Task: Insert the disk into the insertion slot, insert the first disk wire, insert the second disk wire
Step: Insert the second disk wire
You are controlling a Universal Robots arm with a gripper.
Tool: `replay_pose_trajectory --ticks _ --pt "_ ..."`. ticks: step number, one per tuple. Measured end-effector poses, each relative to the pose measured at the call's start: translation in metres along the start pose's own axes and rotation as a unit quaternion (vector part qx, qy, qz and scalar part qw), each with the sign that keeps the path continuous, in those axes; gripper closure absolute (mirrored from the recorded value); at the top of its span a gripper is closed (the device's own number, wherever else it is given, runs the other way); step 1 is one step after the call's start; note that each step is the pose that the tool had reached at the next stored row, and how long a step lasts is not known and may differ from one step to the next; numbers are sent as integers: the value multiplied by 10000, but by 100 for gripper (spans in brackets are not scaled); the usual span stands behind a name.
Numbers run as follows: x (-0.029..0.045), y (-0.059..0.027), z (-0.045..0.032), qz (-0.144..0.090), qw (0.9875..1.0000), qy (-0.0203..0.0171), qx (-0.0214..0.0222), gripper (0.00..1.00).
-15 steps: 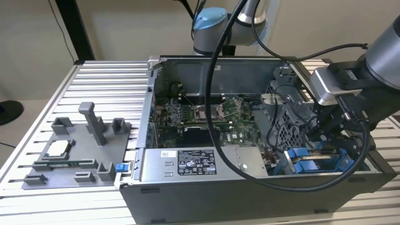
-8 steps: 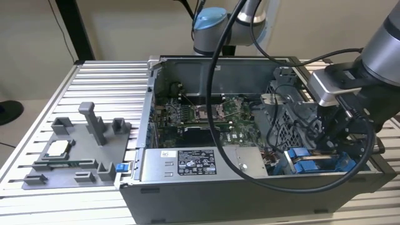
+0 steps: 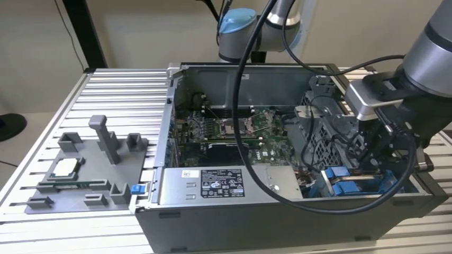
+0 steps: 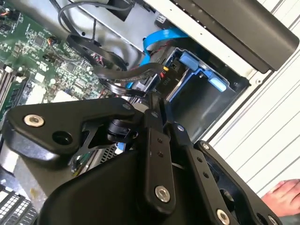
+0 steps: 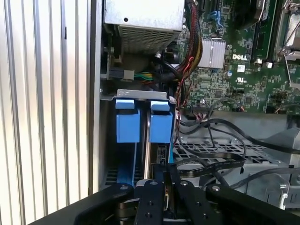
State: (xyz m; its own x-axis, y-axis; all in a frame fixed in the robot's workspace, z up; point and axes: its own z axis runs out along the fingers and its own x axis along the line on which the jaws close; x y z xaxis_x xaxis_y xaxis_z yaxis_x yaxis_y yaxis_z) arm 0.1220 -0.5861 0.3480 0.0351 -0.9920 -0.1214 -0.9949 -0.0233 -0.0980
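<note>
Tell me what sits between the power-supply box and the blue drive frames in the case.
In the first wrist view, a bundle of coloured wires with a connector lies between the power-supply box and the blue drive frames.

Count, exterior view: one open computer case (image 3: 282, 222); one motherboard (image 3: 233, 135); one power-supply box (image 3: 226, 185); one grey fixture plate (image 3: 84, 169) at 9 o'clock of the case, carrying one tall post (image 3: 106, 138). First wrist view: two blue drive-frame tabs (image 5: 127, 120), side by side. Second wrist view: one hand (image 4: 283, 197).
</note>
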Motion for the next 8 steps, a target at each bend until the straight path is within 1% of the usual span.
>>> replay_pose_trajectory --ticks 8 --pt "-4 3 31 19 10000 2 8 100"
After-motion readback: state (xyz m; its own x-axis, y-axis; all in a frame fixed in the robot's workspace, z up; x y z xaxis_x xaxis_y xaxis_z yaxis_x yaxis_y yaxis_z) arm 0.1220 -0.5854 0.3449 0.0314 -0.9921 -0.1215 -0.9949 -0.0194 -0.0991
